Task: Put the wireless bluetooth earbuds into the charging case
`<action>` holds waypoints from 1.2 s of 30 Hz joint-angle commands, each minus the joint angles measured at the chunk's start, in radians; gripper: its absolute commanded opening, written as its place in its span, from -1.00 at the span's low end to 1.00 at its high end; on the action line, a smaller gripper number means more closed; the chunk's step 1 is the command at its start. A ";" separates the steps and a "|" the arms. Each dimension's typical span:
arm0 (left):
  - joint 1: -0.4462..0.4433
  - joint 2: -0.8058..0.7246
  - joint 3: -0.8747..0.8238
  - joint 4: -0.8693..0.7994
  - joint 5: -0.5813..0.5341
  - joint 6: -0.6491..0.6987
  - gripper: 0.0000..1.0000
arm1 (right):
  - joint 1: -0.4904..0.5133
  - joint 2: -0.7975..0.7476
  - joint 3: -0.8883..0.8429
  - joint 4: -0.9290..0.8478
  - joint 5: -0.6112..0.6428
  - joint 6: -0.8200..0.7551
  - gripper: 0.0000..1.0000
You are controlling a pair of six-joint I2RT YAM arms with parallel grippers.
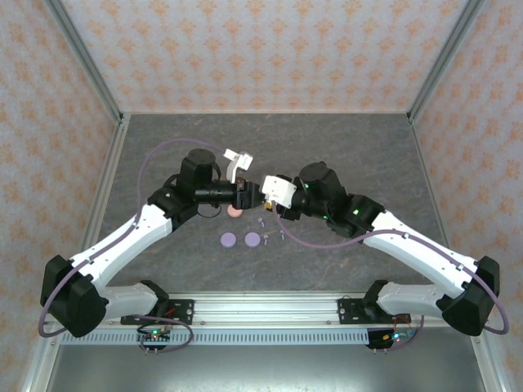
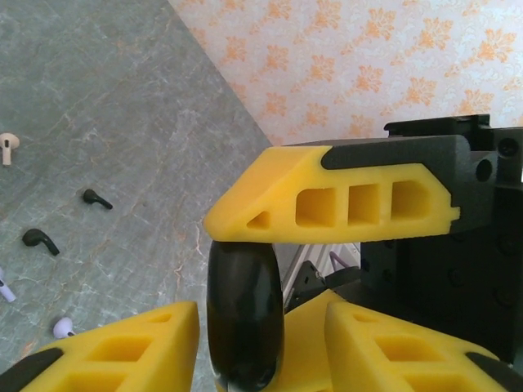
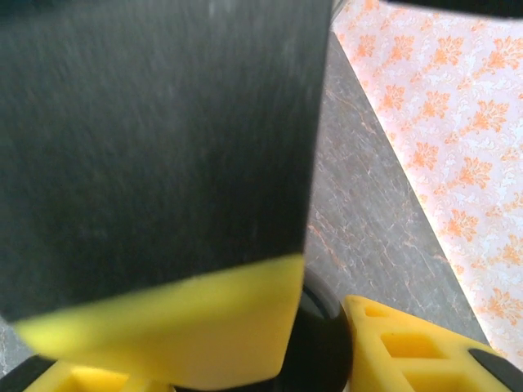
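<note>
Left wrist view: the black case [image 2: 245, 318] stands edge-on, gripped by the right jaws, with the left jaws closing on it too. Earbuds [image 2: 96, 198] lie loose on the tabletop [image 2: 122, 98], slightly nearer. Likely step: passing the case to the left jaws; next, release the right jaws.

We logged far table half [image 1: 270, 139] free; left arm [image 1: 155, 214], right arm [image 1: 368, 219] barred centre; discs [image 1: 228, 239], earbuds [image 2: 96, 198] littered near side.
</note>
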 commanded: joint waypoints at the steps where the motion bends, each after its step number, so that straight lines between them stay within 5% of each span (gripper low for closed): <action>1: -0.013 0.019 0.040 -0.011 0.041 0.034 -0.21 | 0.006 0.004 0.017 0.041 -0.022 -0.006 -0.20; 11: -0.017 0.032 0.054 -0.053 0.043 0.065 -0.54 | 0.006 0.018 0.026 0.029 -0.005 0.015 -0.14; 21: -0.017 -0.024 0.026 -0.040 -0.065 0.102 -0.72 | -0.015 -0.016 -0.002 -0.084 0.003 0.144 0.70; 26: -0.017 -0.106 -0.044 0.056 -0.159 0.163 -1.00 | -0.108 -0.089 -0.060 -0.067 -0.199 0.285 0.84; 31: -0.017 -0.227 -0.184 0.223 -0.305 0.236 -1.00 | -0.192 -0.124 -0.112 -0.017 -0.444 0.413 0.73; 36: -0.017 -0.312 -0.290 0.404 -0.268 0.340 -1.00 | -0.252 -0.128 -0.179 0.214 -0.564 0.607 0.66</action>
